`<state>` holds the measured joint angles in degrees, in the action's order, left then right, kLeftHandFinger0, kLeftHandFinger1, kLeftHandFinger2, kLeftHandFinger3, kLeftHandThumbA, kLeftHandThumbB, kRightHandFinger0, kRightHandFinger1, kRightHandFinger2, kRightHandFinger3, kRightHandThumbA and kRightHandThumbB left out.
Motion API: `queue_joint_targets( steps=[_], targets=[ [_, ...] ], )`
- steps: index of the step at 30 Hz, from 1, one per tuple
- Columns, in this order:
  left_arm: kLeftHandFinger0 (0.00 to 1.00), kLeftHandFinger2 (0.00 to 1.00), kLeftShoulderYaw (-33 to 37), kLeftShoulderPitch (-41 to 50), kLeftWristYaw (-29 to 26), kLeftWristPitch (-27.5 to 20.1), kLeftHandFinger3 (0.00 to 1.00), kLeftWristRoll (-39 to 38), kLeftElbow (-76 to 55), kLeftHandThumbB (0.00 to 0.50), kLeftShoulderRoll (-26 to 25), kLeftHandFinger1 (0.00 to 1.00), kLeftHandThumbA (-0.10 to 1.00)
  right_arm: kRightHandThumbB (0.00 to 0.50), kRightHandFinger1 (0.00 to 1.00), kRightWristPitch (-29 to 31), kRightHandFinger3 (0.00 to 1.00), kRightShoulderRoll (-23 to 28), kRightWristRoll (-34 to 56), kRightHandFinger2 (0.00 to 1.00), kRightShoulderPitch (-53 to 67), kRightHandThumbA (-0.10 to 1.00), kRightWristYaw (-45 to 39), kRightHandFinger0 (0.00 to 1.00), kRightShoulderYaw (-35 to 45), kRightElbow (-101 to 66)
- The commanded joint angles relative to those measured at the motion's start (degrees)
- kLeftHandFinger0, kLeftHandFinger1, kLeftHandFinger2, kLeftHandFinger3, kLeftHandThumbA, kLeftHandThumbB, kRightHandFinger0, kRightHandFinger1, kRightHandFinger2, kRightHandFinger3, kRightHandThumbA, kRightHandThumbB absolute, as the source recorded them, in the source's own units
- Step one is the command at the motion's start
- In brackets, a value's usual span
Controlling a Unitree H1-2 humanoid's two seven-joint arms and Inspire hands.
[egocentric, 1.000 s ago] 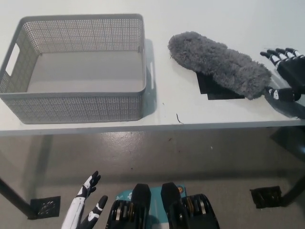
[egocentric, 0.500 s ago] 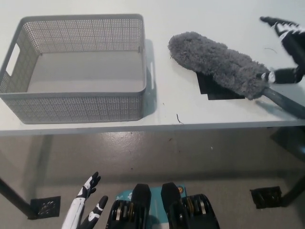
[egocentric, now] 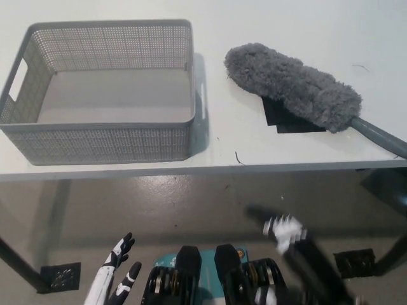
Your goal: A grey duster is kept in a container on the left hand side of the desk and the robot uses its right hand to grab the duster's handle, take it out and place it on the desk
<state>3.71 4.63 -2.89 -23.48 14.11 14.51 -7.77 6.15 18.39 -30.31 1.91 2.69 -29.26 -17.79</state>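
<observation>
Head view: finds the duster (egocentric: 289, 86) on the counter (egocentric: 254, 38) right of the container (egocentric: 102, 143), judges it light and fluffy, best gripped by its stiff handle (egocentric: 378, 135), cut off at right, cannot tell whether the blurred right robot hand (egocentric: 286, 229), below the counter, is wide or closed, and notes the left robot hand (egocentric: 117, 262) resting lower-left, fingers apart, empty.

White left hand (egocentric: 112, 267), black-tipped; blurred black right hand (egocentric: 284, 228).
</observation>
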Motion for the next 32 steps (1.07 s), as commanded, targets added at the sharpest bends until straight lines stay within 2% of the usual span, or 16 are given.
queue_joint_targets(
  steps=[1,2,3,4,5,8,9,10,11,14,17,20,21,27,30,32],
  targets=[
    [1.00,1.00,2.0,-2.2,1.7,-3.5,1.00,-2.3,-1.0,0.134,-0.3,1.00,0.94,0.003,1.00,20.8,1.00,-9.7,-10.0,1.00,20.0,0.82,33.3,1.00,-5.2,-31.2],
    [1.00,1.00,2.0,-2.2,1.7,-3.5,1.00,-2.3,-1.0,0.133,-0.3,1.00,0.94,0.001,1.00,20.8,1.00,-9.8,-8.7,1.00,20.2,0.72,32.3,1.00,-5.6,-31.1],
    [1.00,1.00,2.4,-1.9,1.7,-3.5,1.00,-2.5,-0.9,0.137,-0.2,1.00,0.92,0.083,1.00,20.8,1.00,-10.4,-5.8,1.00,22.5,0.81,29.6,1.00,-3.3,-28.7],
    [1.00,1.00,2.5,-1.8,1.9,-3.5,1.00,-2.7,-0.9,0.122,-0.2,1.00,0.90,0.220,1.00,20.8,1.00,-8.6,-1.9,1.00,20.2,1.00,30.5,1.00,-1.6,-21.0],
    [1.00,1.00,2.6,-1.3,1.9,-3.5,1.00,-2.7,-1.1,0.120,-0.2,1.00,0.90,0.224,1.00,20.8,1.00,-6.7,-0.7,1.00,17.6,1.00,33.0,1.00,-1.4,-15.4],
    [1.00,1.00,2.7,-1.2,1.8,-3.5,1.00,-2.7,-1.2,0.120,-0.2,1.00,0.89,0.226,1.00,20.8,1.00,-6.4,-0.9,1.00,17.3,1.00,33.9,1.00,-1.5,-14.6],
    [1.00,1.00,3.0,-1.3,2.1,-3.5,1.00,-3.2,-1.1,0.114,-0.3,1.00,0.89,0.197,1.00,20.8,1.00,-10.1,15.9,1.00,10.6,1.00,23.6,1.00,9.5,6.0],
    [1.00,1.00,3.1,-1.5,2.1,-3.5,1.00,-3.5,-1.1,0.114,-0.3,1.00,0.88,0.198,1.00,20.8,1.00,-10.5,19.1,1.00,9.1,1.00,21.2,1.00,11.6,10.2],
    [1.00,1.00,3.2,-1.5,2.0,-3.5,1.00,-3.4,-1.1,0.117,-0.4,1.00,0.88,0.245,1.00,20.8,1.00,-10.4,20.7,1.00,8.0,1.00,19.6,1.00,12.7,12.8],
    [1.00,1.00,3.5,-1.5,1.9,-3.5,1.00,-3.5,-1.2,0.116,-0.6,1.00,0.88,0.248,1.00,20.8,1.00,-11.0,21.3,1.00,7.9,1.00,18.3,1.00,13.8,13.9],
    [1.00,1.00,4.0,-1.8,1.9,-3.5,1.00,-3.4,-0.9,0.124,-0.6,1.00,0.89,0.262,1.00,20.8,1.00,-9.7,17.4,1.00,3.4,1.00,17.8,1.00,15.9,28.3],
    [1.00,1.00,4.0,-1.8,2.0,-3.5,1.00,-3.5,-0.9,0.123,-0.6,1.00,0.89,0.263,1.00,20.8,1.00,-9.9,17.4,1.00,3.2,1.00,17.6,1.00,16.2,28.9],
    [1.00,1.00,4.2,-1.6,2.2,-3.5,1.00,-3.3,-1.0,0.114,-0.8,1.00,0.89,0.284,1.00,20.8,1.00,-10.2,18.2,1.00,3.5,1.00,15.8,1.00,16.4,29.3],
    [1.00,1.00,5.0,-1.4,2.3,-3.5,1.00,-3.0,-1.1,0.108,-1.0,1.00,0.89,0.286,1.00,20.8,1.00,-10.9,18.5,1.00,4.4,1.00,12.0,1.00,17.0,29.4],
    [1.00,1.00,4.7,-1.3,2.3,-3.5,1.00,-3.0,-1.6,0.120,-0.9,1.00,0.91,0.333,1.00,20.3,1.00,-11.1,16.5,1.00,3.6,1.00,10.3,1.00,16.2,30.3],
    [1.00,1.00,4.7,-1.4,2.2,-3.5,1.00,-3.0,-1.6,0.119,-0.9,1.00,0.92,0.328,1.00,19.7,1.00,-11.4,16.2,1.00,3.6,1.00,10.1,1.00,16.4,30.2]
  ],
)
